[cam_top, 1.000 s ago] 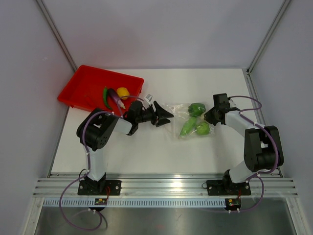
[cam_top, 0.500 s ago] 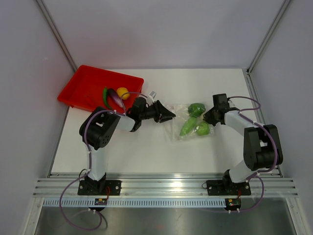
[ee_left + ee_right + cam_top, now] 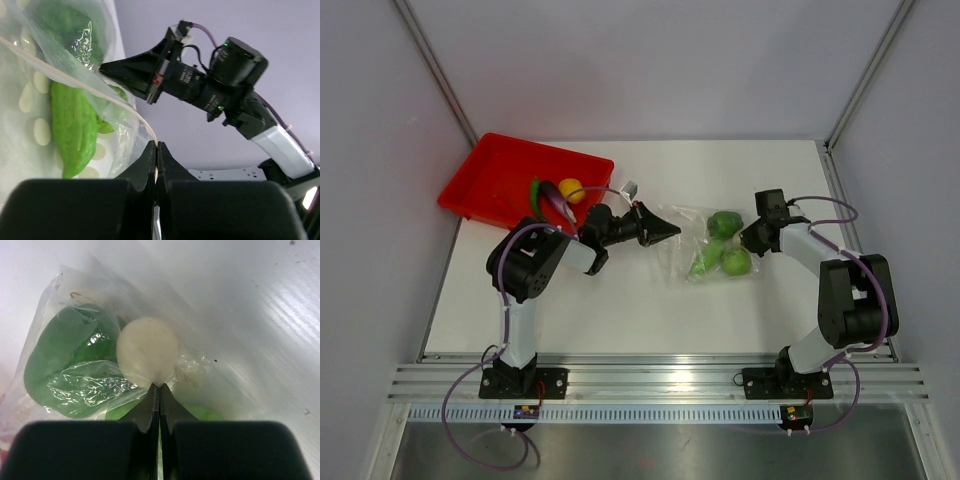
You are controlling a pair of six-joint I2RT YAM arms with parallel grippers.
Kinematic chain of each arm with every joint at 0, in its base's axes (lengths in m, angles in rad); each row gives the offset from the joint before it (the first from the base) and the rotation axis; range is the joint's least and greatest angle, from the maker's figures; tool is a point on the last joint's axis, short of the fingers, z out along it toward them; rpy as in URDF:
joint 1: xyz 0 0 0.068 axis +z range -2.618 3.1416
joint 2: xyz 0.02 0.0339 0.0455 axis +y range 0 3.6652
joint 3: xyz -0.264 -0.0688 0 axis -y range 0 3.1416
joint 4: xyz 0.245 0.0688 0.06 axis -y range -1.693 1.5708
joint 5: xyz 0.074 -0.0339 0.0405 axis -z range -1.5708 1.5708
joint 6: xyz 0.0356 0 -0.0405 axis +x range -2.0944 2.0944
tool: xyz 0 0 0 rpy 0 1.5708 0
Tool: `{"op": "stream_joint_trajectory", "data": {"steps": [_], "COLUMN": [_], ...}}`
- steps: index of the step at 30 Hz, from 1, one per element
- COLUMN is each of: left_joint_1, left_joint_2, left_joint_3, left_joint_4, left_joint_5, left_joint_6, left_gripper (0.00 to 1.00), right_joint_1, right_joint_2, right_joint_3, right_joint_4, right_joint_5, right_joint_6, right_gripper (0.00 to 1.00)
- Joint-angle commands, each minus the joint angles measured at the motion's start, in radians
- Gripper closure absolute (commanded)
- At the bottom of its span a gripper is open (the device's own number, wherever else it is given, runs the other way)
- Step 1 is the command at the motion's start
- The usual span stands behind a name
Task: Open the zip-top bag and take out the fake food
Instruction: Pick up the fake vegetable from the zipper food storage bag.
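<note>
On the white surface (image 3: pixel 620 300), the zip-top bag (image 3: pixel 683 243) is found between the two arms, with green fake food (image 3: pixel 725 223) seen through its clear film. Its left edge is clamped in the closed left tool (image 3: pixel 672 232), and its right side is pinched in the closed right tool (image 3: pixel 747 239). Farther back on the left, a yellow piece (image 3: pixel 570 188), a purple piece (image 3: pixel 553 203) and a green piece (image 3: pixel 534 193) are held in the red tray (image 3: pixel 480 170).
</note>
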Motion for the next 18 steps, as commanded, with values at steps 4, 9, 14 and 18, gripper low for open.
{"op": "stream_joint_trajectory", "data": {"steps": [4, 9, 14, 18], "left_joint_1": [0.013, 0.028, 0.03, 0.031], "left_joint_2": [-0.03, -0.054, -0.051, -0.063], "left_joint_3": [-0.046, -0.072, -0.063, -0.069], "left_joint_4": [0.218, 0.212, 0.166, 0.082], "left_joint_5": [0.003, -0.009, -0.006, -0.018], "left_joint_6": [-0.051, -0.043, -0.028, 0.006], "left_gripper": [1.0, 1.0, 0.95, 0.74], "right_joint_1": [-0.004, -0.004, -0.002, -0.004], "right_joint_2": [-0.014, -0.028, -0.036, -0.046], "right_joint_3": [0.045, 0.037, 0.04, 0.036], "right_joint_4": [-0.078, -0.078, -0.069, -0.058], "right_joint_5": [0.127, 0.141, 0.115, 0.103], "right_joint_6": [0.053, 0.059, 0.035, 0.024], "right_gripper": [1.0, 1.0, 1.0, 1.0]}}
